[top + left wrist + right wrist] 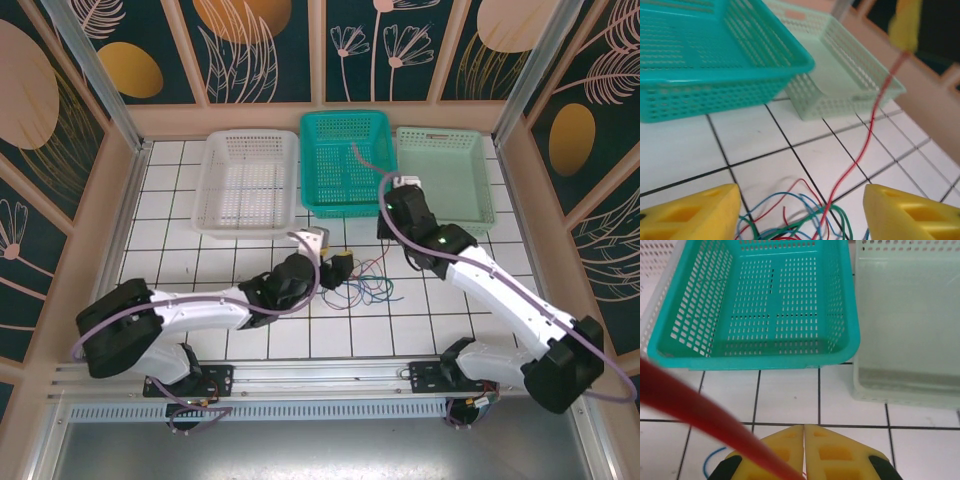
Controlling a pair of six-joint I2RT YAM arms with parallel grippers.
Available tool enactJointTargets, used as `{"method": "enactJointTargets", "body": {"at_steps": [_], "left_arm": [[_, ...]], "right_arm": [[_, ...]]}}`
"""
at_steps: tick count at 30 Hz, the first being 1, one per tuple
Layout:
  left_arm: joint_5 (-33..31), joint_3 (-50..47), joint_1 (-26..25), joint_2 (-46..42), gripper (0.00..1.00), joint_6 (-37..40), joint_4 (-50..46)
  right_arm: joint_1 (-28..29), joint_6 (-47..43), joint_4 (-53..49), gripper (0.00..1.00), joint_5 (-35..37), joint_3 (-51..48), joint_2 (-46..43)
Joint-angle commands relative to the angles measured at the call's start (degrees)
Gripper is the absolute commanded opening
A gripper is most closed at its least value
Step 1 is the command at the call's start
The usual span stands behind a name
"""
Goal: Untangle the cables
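A loose tangle of thin red, green and blue cables (358,285) lies on the white tiles between the two arms. My left gripper (335,262) hangs low over its left side and is open. In the left wrist view the tangle (790,225) sits between the spread yellow fingers (695,212). One red cable (871,130) rises out of the heap to my right gripper (905,25), which is shut on it above the floor. In the right wrist view the yellow fingers (785,450) are pressed together, and the red cable (700,410) runs blurred across the lower left.
Three baskets stand in a row at the back: white (215,185), teal (350,117) and pale green (445,135). The teal basket (840,315) and pale green basket (905,385) lie just ahead of the right gripper. Wooden walls enclose the tiled table.
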Motion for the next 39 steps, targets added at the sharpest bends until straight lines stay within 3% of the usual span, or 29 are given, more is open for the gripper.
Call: {"method": "enactJointTargets", "body": {"at_steps": [1,5,12,17,21,25,33,39], "left_arm": [[8.91,2.88,-0.37,4.57,0.59,3.28,-2.68],[9.83,2.81,-0.3,5.41,0.58,4.44,-0.97],[14.2,9.89,-0.78,8.87,0.53,10.35,-9.04],[14.9,10.15,-0.96,10.19,0.52,9.75,-8.83],[15.37,9.95,-0.98,10.66,0.49,9.57,-8.43],[14.52,8.79,-0.98,9.92,0.48,9.5,-7.04],[13.46,7.06,-1.0,8.47,0.48,10.12,-5.78],[8.2,2.88,-0.96,5.2,0.51,8.91,-2.37]], "right_arm": [[1.31,-5.86,-7.31,0.0,9.29,3.95,1.8],[2.98,-8.79,-10.0,0.0,14.65,6.21,4.37],[4.43,-12.19,-11.47,0.0,17.82,9.97,7.6],[7.52,-18.38,-15.75,0.0,27.71,13.47,11.34],[8.81,-22.02,-18.89,0.0,31.52,16.01,14.21],[10.82,-27.5,-16.3,0.0,32.04,12.85,15.81],[11.42,-26.9,-13.98,0.0,29.43,12.8,13.41],[6.68,-26.3,-7.41,0.0,21.59,12.22,5.66]]}}
